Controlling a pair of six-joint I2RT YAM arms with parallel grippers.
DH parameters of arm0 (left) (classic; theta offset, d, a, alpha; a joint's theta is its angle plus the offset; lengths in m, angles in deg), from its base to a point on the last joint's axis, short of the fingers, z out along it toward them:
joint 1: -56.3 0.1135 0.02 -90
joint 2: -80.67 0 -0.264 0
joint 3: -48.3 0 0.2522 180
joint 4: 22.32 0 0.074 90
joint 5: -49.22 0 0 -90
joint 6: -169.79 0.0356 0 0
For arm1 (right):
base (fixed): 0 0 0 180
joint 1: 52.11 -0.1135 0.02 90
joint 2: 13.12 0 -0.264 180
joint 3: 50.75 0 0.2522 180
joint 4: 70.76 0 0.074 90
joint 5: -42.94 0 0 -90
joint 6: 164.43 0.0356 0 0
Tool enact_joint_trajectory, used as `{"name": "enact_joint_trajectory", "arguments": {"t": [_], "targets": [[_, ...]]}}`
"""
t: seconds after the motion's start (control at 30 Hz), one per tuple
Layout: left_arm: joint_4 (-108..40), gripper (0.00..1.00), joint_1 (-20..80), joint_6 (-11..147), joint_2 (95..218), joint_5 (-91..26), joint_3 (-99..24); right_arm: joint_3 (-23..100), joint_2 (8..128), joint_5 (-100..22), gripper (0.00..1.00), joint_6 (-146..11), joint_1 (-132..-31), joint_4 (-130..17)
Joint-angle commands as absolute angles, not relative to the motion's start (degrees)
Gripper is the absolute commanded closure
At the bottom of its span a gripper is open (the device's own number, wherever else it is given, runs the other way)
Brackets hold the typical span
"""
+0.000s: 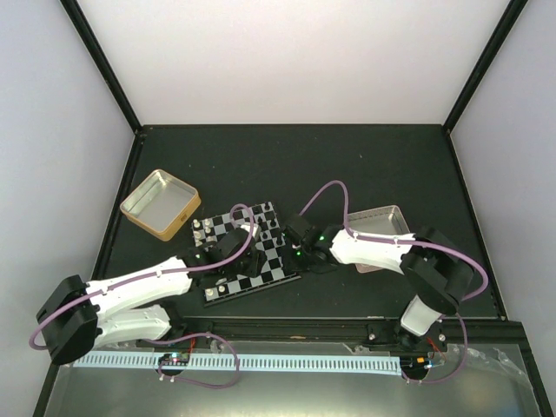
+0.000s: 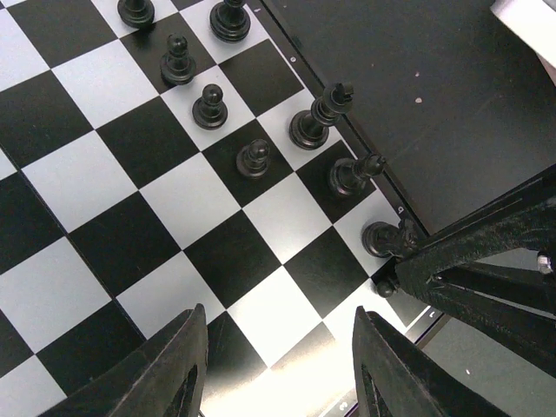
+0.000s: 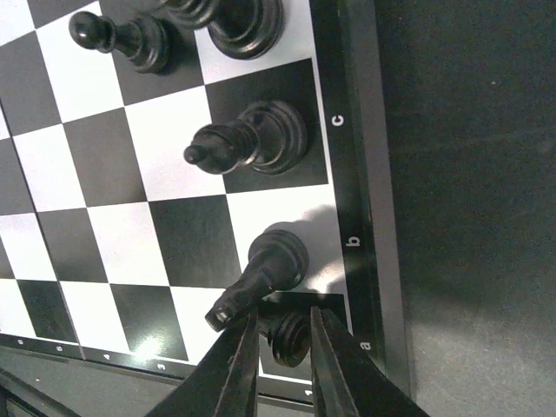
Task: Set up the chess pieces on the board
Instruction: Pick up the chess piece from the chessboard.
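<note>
The right hand (image 3: 285, 321) has its two fingers closed on a black piece (image 3: 291, 340) that stands on the corner square of the board (image 3: 187, 230), beside the letter a. A black knight (image 3: 265, 274) stands just at 12 o'clock of it, with a bishop (image 3: 252, 139) beyond. The left hand (image 2: 278, 317) hangs open over bare squares, holding nothing. The board lies mid-tabletop (image 1: 347, 165), with a gold tin (image 1: 178, 219) at 10 o'clock and a pink-rimmed tin (image 1: 382, 211) at 3 o'clock.
</note>
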State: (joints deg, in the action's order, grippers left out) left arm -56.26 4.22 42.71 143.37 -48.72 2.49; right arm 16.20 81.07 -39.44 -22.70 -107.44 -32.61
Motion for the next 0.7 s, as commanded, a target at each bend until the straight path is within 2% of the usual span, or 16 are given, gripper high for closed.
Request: {"name": "enact_joint_trajectory", "arguments": {"t": [0.0,0.33,0.67], "targets": [[-57.34,0.53,4.55,42.30,142.00,-49.92,2.96,17.83,81.55,-41.19,0.81,-22.45,-108.07,-30.12],[-57.14,0.52,4.62,42.03,141.54,-49.96,3.45,18.62,82.57,-41.28,0.91,-22.65,-108.53,-29.36],[-52.43,0.47,4.62,38.26,137.24,-46.89,7.90,17.18,81.13,-39.66,0.98,-21.86,-108.62,-31.91]]}}
